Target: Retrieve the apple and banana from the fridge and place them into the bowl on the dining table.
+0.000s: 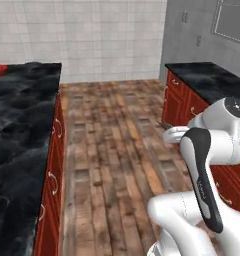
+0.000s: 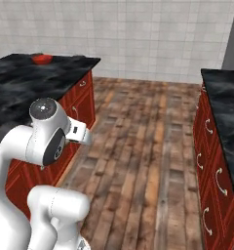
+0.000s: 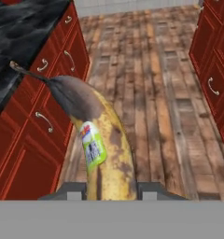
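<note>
Wood-plank floor (image 1: pixel 117 150) runs open btwn the dining table (image 1: pixel 17 140) on the robot's left & a black-topped red wall counter (image 1: pixel 202 80) on its right; white tiled wall (image 2: pixel 138 39) at the far end. Red drawer fronts w/ curved silver handles line both sides of the aisle. Nothing lies on the floor btwn them. Red bowl (image 2: pixel 42 59) sits on the table's far end, well apart from the arm.

Banana (image 3: pixel 102 149) carries a small green/white sticker (image 3: pixel 92 144) w/ a red-orange mark at top; print too blurred to read. Peel is yellow w/ brown blotches, dark stem end pointing away from the hand, over the table's edge in hand view.

Claw (image 3: pixel 111 189): part closed, clenched on the banana's lower end, one finger pad (image 3: pixel 153 189) on each side of it.
</note>
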